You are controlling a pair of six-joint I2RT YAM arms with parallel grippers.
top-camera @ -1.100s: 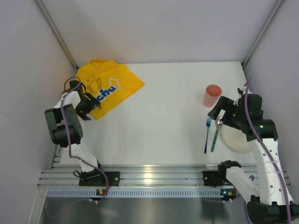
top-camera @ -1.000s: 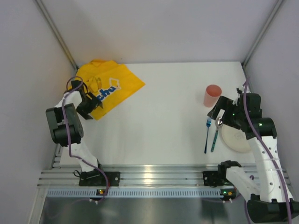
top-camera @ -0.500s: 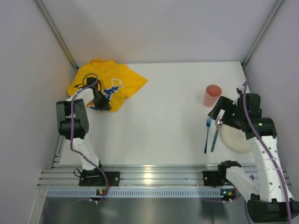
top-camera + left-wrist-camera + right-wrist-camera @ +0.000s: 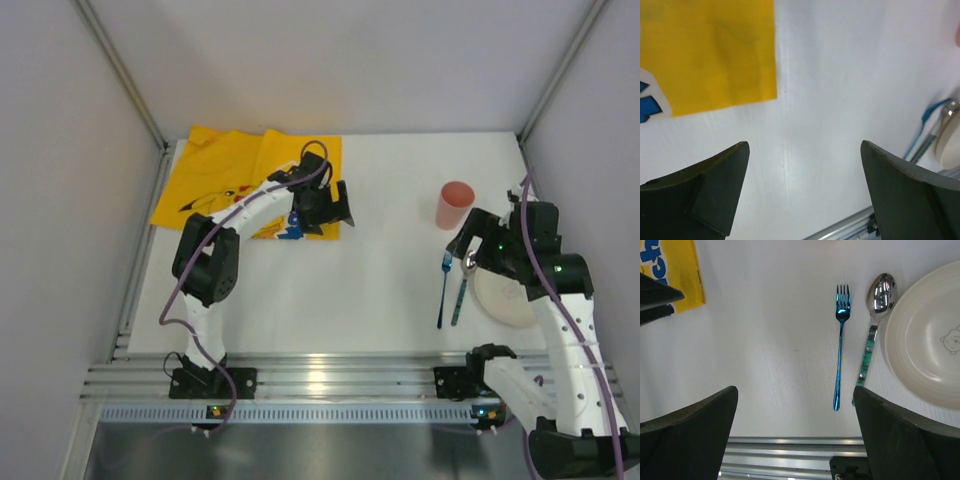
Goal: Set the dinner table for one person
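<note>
Risk first, as a judgement: snagging and rumpling the yellow printed cloth mat (image 4: 225, 180) at the far left, should the left tool (image 4: 804, 147) drop or sweep leftward across the mat's right edge just beside it. Also knocking the silver spoon with the green handle (image 4: 874, 325) into the cream round plate (image 4: 927, 350) just beside it while reaching for the thin blue metal fork (image 4: 840, 350) lying close alongside. Flat cutlery, besides, likely to slip from a pinch. All of that well apart from the mat, grouped with the pink plastic cup (image 4: 455, 205) at the right of the large flat white rectangular worktop (image 4: 370, 290) with its ribbed aluminium rail along the near edge.

Left tool: spread wide, gripping nothing, over bare worktop past the mat's corner; not touching the cloth. As for the right tool (image 4: 795, 390): likewise spread wide, empty, hanging above fork and spoon.
</note>
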